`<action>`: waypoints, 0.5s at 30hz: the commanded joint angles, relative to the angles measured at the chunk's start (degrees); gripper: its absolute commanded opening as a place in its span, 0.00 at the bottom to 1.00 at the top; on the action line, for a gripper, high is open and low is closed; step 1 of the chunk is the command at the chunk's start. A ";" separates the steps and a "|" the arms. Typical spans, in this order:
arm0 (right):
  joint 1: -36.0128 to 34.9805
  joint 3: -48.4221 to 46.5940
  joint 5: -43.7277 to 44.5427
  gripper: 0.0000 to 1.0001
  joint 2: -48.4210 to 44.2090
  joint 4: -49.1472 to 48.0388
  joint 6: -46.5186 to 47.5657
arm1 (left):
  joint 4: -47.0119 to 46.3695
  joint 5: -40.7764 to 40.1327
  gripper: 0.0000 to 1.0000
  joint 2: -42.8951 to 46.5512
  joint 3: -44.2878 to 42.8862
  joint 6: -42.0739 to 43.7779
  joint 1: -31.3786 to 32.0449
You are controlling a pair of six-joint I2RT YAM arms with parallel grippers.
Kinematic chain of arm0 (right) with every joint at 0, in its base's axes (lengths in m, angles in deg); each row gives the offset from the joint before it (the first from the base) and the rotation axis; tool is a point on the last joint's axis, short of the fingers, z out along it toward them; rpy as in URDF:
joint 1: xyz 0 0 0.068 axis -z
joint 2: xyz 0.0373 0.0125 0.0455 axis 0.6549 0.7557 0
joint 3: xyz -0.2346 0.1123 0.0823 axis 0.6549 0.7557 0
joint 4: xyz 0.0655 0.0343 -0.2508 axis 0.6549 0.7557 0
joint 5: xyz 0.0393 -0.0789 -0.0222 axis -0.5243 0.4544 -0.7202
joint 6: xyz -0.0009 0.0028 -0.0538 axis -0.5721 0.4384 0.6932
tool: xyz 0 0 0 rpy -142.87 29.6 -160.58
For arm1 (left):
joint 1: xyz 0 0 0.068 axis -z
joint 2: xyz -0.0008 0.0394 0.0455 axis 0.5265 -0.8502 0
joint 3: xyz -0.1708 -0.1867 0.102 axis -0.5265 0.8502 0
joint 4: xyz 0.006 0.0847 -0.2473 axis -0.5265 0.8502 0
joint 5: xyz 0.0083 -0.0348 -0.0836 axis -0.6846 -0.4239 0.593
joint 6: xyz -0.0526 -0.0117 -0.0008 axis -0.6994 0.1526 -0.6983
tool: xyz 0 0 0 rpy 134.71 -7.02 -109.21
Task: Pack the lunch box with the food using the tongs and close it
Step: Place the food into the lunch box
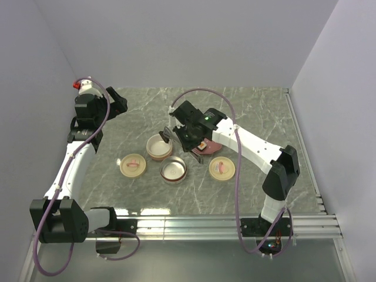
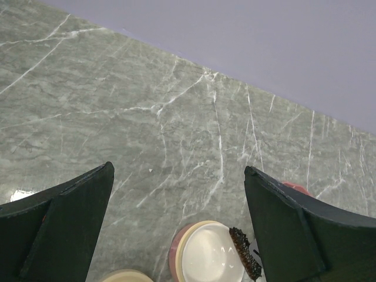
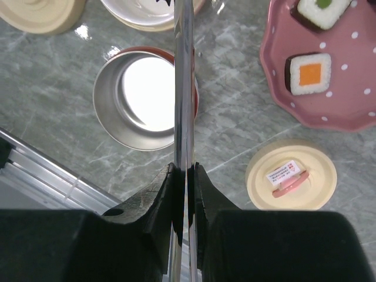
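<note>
Top external view, right arm: what do you log? —A
Right gripper (image 3: 185,171) out over mid-table, fingers pinched narrow on the tongs (image 3: 184,88), the two blades pressed nearly together. At their far tips, one dark food piece (image 2: 244,251), above the plate-side rim of the cream bowl (image 1: 148,150). Touching the rim or clear of it: cannot tell. —B
Rest of the food? —A
Two seen on the pink dotted plate (image 3: 346,88), right of the tongs: orange-centred piece (image 3: 309,73), and green-centred piece (image 3: 320,10) at the frame edge. From above, the plate sits partly under the arm. —B
Lunch box parts? —A
Steel container (image 3: 108,111), open, directly under the tongs, just beside the bowl. On the marble table (image 2: 147,106), lying flat: lid with pink handle (image 3: 291,176) near the plate, second lid (image 1: 132,165) left of the bowl. —B
Left side? —A
Left gripper (image 2: 177,170) back-left, fingers spread wide, apart from the bowl. —B
</note>
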 commanded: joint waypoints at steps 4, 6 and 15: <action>-0.86 -4.53 -0.18 0.12 1.01 -0.86 1.26 | -0.95 0.49 0.99 0.06 -1.11 0.27 0.21; -1.04 -4.44 -0.18 0.16 1.10 -0.77 1.26 | -0.95 0.49 1.00 -0.03 -1.20 0.27 0.29; -1.65 -4.09 -0.18 0.24 1.54 0.11 1.88 | -1.21 0.58 1.00 0.06 -0.94 0.18 0.21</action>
